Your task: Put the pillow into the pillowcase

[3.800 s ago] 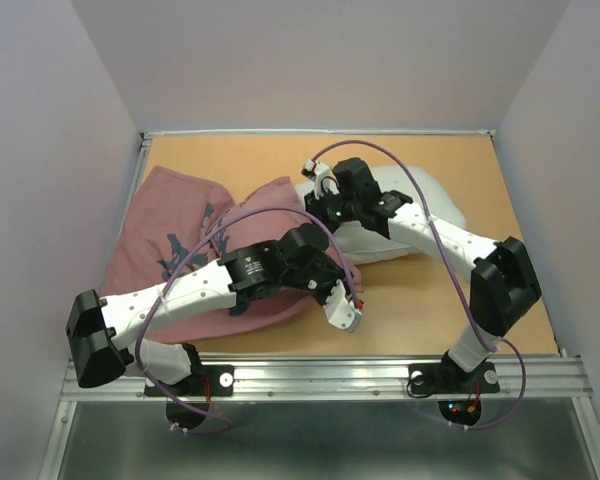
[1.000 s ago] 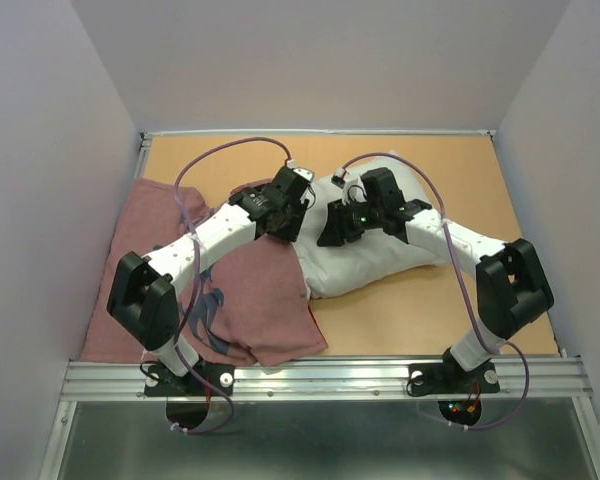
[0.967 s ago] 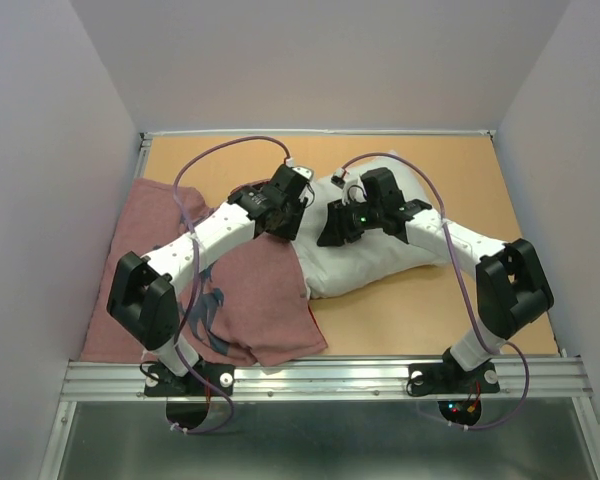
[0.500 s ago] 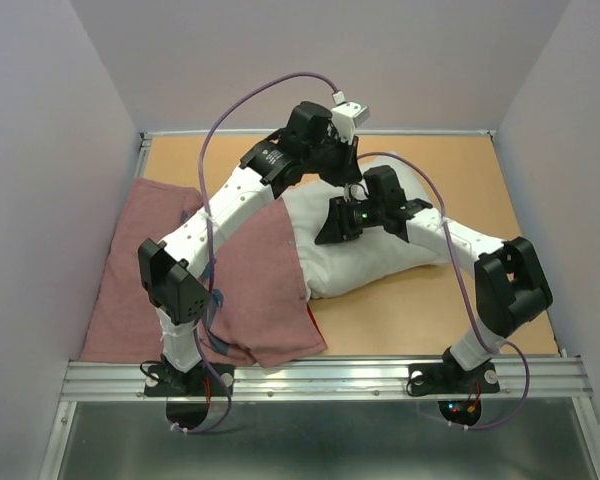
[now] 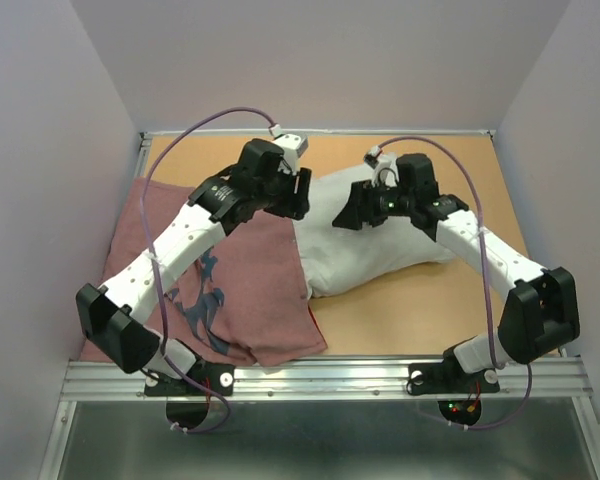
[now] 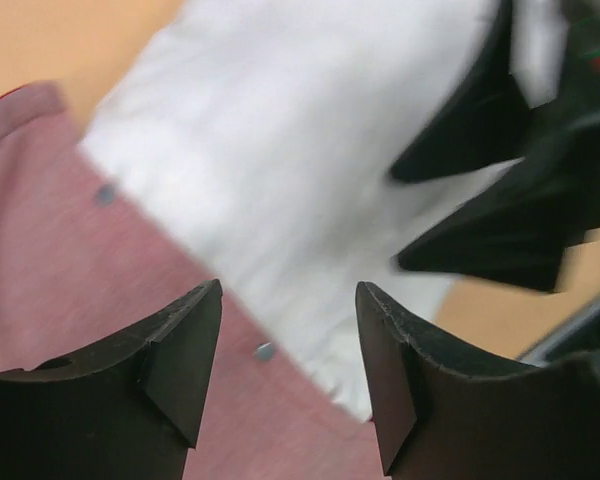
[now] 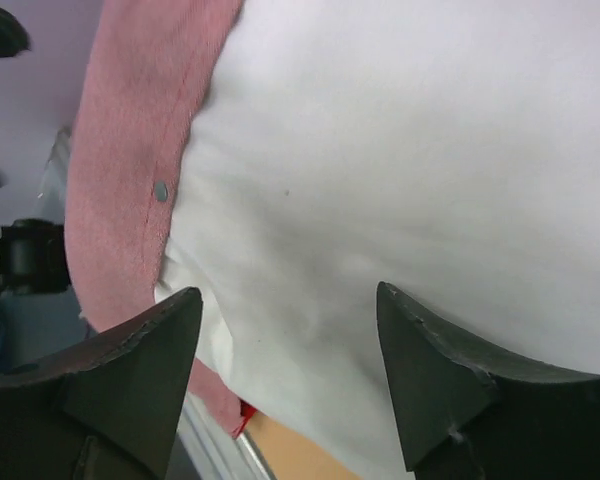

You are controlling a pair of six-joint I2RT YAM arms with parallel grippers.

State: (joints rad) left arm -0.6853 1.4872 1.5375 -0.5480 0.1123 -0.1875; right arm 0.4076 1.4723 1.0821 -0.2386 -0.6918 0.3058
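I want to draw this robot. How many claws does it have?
2. The left gripper is above the spot where the pillow meets the pillowcase. The right gripper is above the pillow, farther right. Both are open. None seems hidden.

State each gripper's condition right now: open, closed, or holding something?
Left gripper: open, holding nothing, over the pillowcase edge.
Right gripper: open, holding nothing, over the pillow.
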